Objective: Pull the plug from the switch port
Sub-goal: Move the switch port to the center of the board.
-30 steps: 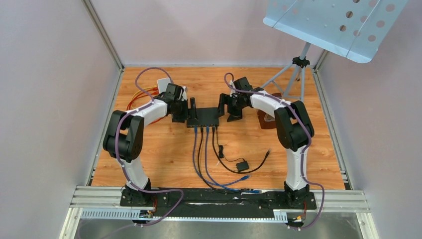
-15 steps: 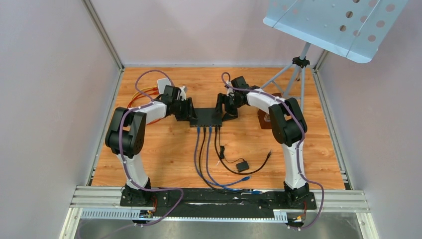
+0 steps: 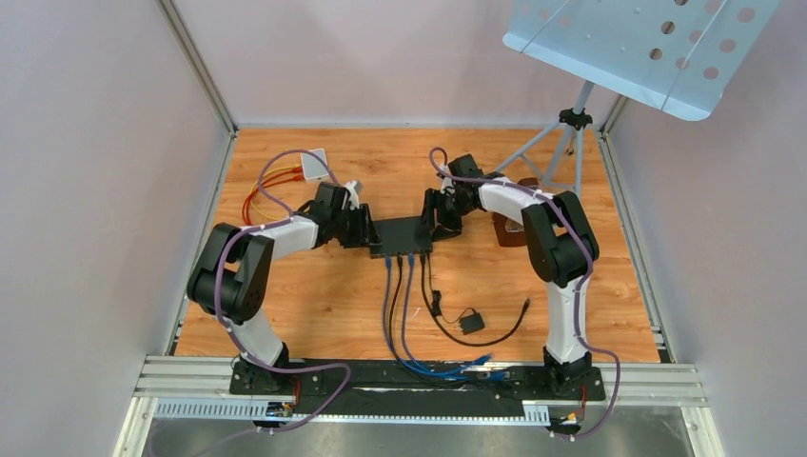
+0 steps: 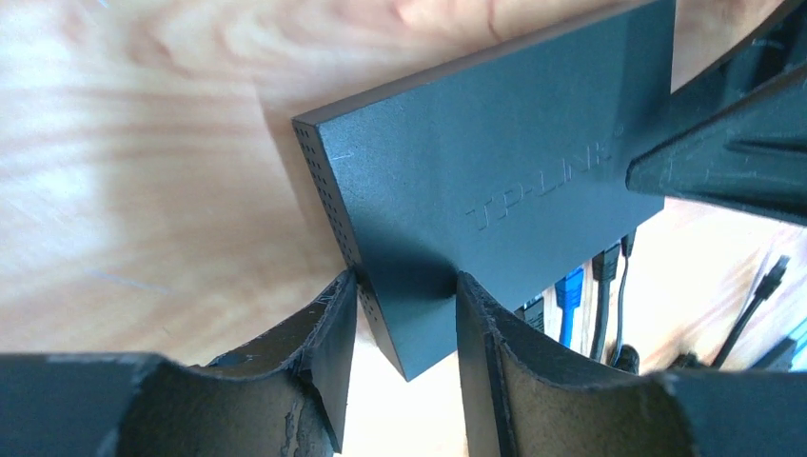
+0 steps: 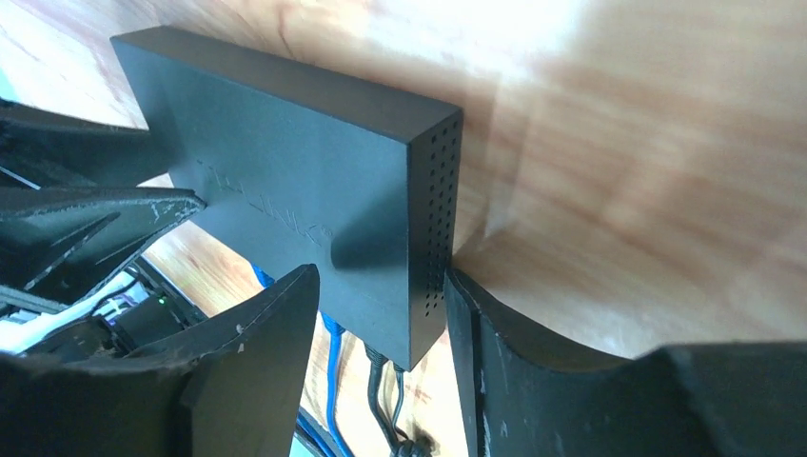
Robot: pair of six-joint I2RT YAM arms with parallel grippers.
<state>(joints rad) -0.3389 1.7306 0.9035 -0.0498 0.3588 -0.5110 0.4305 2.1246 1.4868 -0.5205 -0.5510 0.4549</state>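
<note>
The black TP-LINK network switch (image 3: 402, 233) is sitting at the middle of the wooden counter (image 3: 314, 295), with an arm reaching in at each end. The left gripper (image 3: 366, 228) is meeting its left end. In the left wrist view this gripper (image 4: 407, 286) is straddling the corner of the case, one finger (image 4: 333, 333) pressing beside the vented end and the other (image 4: 485, 343) lying on the lettered top face, so it is clamping the switch across its thickness.

The right gripper (image 3: 436, 214) is meeting the right end. In the right wrist view the gripper (image 5: 381, 276) is taking the vented end between its jaws. One finger (image 5: 466, 324) is touching the edge of the case, while the other (image 5: 276, 324) is sitting very near the top face. Whether that jaw is pressing or just short of contact cannot be told. Nor can it be told whether the switch is resting on the wood or hanging just above it.

The plugs are all sitting in the ports on the switch's near side. Two blue Ethernet plugs (image 3: 398, 259) are seated with a black one between them, and another black plug (image 3: 423, 262) is seated just to their right. The blue cables (image 3: 395, 314) are trailing toward the arm bases. A thin black lead is looping past a small black power adapter (image 3: 466, 323) lying loose on the counter.

Orange wires (image 3: 271, 186) are curling at the far left, and a perforated music stand (image 3: 647, 43) is standing over the far right corner.
</note>
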